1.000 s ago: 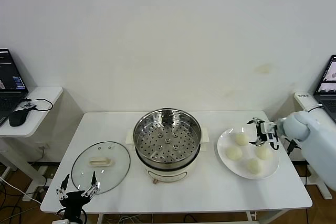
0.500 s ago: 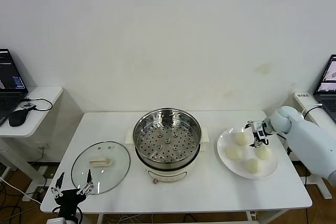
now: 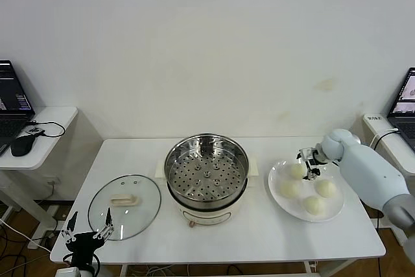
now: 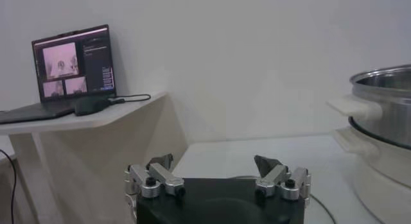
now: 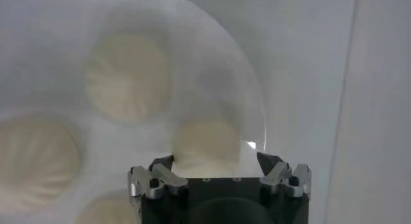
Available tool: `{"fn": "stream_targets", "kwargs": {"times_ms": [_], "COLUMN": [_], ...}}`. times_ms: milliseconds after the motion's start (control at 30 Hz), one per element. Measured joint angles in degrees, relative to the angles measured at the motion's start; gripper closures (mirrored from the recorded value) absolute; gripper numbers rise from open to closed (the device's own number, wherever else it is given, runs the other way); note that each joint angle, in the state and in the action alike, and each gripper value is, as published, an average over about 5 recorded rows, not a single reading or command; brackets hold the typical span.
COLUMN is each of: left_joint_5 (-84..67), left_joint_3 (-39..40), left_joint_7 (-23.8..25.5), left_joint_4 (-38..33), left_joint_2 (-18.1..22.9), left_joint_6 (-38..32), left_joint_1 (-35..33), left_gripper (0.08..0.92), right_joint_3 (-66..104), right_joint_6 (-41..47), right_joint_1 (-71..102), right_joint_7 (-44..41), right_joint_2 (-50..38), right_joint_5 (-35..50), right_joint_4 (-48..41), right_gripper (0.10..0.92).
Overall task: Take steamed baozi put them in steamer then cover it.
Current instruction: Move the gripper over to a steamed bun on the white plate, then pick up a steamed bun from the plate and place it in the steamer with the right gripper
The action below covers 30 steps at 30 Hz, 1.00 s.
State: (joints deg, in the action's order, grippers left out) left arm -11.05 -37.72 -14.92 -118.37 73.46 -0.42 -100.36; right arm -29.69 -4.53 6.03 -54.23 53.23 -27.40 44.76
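Where pleated round baozi [image 5: 204, 144] sit — right end effector [image 5: 215, 164] spread, glossy plate [image 5: 239, 71]

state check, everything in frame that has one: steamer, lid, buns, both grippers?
steamer: uncovered, tray bare
cover: off, flat on table left of steamer
steamed baozi: all four on plate
right gripper: open, at the far-left bun, nothing held
left gripper: open, idle at table's near-left edge
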Motion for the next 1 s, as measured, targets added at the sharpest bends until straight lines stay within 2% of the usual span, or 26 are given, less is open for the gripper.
{"fn": "stream_targets", "kwargs": {"times_ms": [533,767,1000], "left_joint_5": [0.02,-0.14,-1.39], "left_joint_3": [-0.45,-0.70,-0.32], "left_joint_7": [-0.05,-0.04,0.35], "left_joint_4": [-0.74,-1.12,-1.53], "left_joint_2": [0.27,0.01,-0.37], "left_joint_6": [-0.24,-0.26,-0.43], "left_joint_1": [-0.76,-0.89,-0.78], "left_gripper": [0.177,0.177,0.177], "right_joint_3": [-1.08,-2.75,-7.41], "right_joint_6": [-0.21,0.84,2.59], "right_joint_1": [-1.40,-3.37,-9.26], "right_joint_7": [-0.85,-1.97,-3.29], "right_joint_2": [0.20,-2.48,-7.40], "right_joint_5": [0.08,3.53,11.21], "right_joint_4": [-0.60,3.19,10.93], "right_gripper": [0.409,0.406,0.406]}}
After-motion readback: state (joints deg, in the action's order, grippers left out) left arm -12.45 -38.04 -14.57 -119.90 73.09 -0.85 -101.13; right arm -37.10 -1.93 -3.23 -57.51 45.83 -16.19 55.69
